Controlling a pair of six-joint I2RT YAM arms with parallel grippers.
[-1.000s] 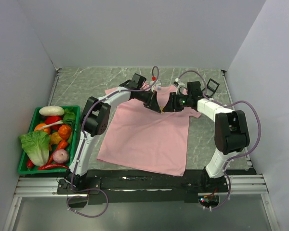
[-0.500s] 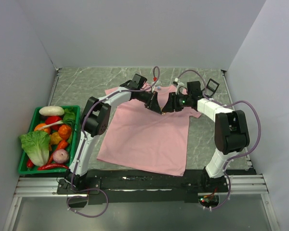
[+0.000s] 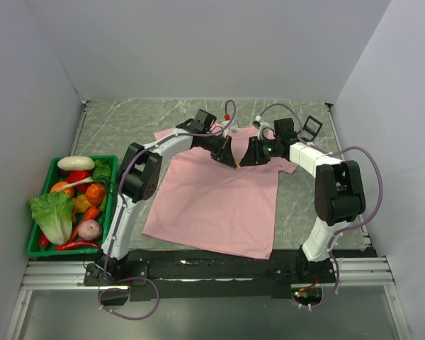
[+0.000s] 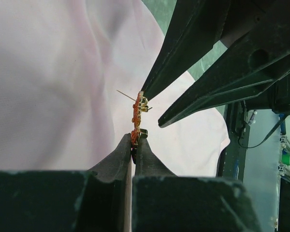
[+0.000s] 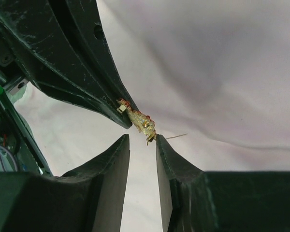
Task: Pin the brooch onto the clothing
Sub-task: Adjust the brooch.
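Above the collar end of the clothing (image 3: 212, 198), which lies spread flat on the grey marbled desk (image 3: 127, 127), the two pincers meet tip to tip. Left pincer (image 3: 230, 157): clenched on the lower end of the brooch (image 4: 136, 116), holding it edge-on and clear of the fabric, as the left wrist view shows (image 4: 134, 140). Brooch: orange-red with gold fittings; its thin pin needle (image 4: 125, 94) juts out sideways, free of the cloth. Right pincer (image 3: 245, 157): released, its two fingers parted by a narrow gap (image 5: 142, 141); in the left wrist view one fingertip touches the upper end of the brooch while the other stands apart from it. In the right wrist view the brooch (image 5: 137, 121) sits just beyond the mouth of that gap, gripped from the upper left by the other arm's fingers, and the needle (image 5: 176, 137) points toward the right. Pink fabric fills the background of both wrist views. At the left edge of the desk, well apart from the clothing, stands a green basket (image 3: 39, 251) of vegetables.
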